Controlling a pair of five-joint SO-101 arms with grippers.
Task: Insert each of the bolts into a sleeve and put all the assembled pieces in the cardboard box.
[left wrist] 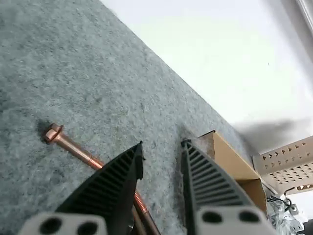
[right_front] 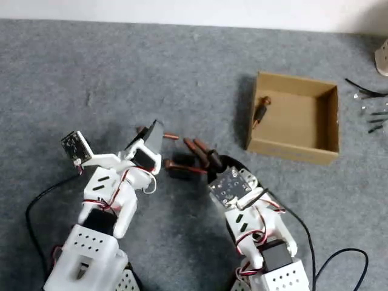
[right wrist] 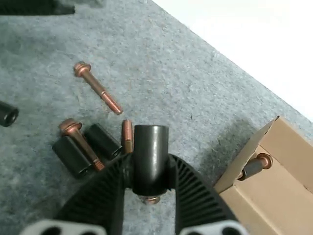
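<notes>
My right gripper (right wrist: 150, 166) is shut on an empty black sleeve (right wrist: 150, 152). Beside it on the grey mat lie a loose bolt (right wrist: 98, 88), a second bolt (right wrist: 127, 134), and a third bolt (right wrist: 78, 139) resting on two black sleeves (right wrist: 73, 156). Another sleeve (right wrist: 7, 113) lies apart from them. My left gripper (left wrist: 161, 144) is open, well above the mat, over a bolt (left wrist: 73, 147). In the cardboard box (right_front: 291, 148) lies one assembled piece (right_front: 260, 112). Both grippers, left (right_front: 154, 136) and right (right_front: 209, 159), flank the pile.
The box stands to the right of the pile, its near wall (right wrist: 264, 196) close to my right gripper. Black screws and wires (right_front: 371, 112) lie at the mat's right edge, with a white object (right_front: 382, 57) behind them. Open mat stretches to the far left.
</notes>
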